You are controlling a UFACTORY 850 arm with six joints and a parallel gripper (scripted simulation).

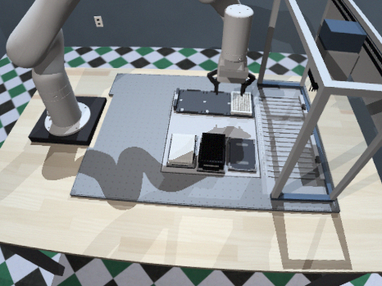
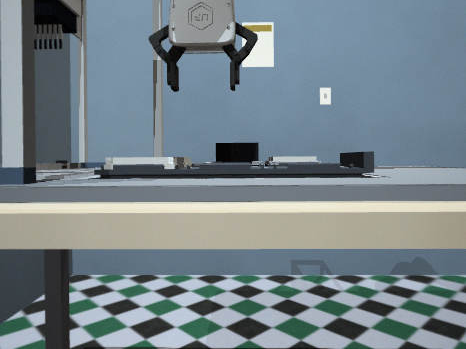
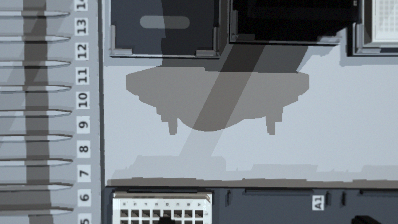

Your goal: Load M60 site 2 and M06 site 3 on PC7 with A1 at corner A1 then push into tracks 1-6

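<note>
We see the gripper hanging well above the carrier, its fingers spread wide with nothing between them. The carrier lies on the apron just before the rails. A white 96-well plate sits on its end nearest the rails. The pale plate and black block rest in their nests; the third nest appears vacant, though shadow obscures it.

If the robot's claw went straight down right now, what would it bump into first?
Probably the pale grey apron, between the dark plate carrier and the nests. The open black-fingered gripper holds nothing; depth is hard to judge.
</note>
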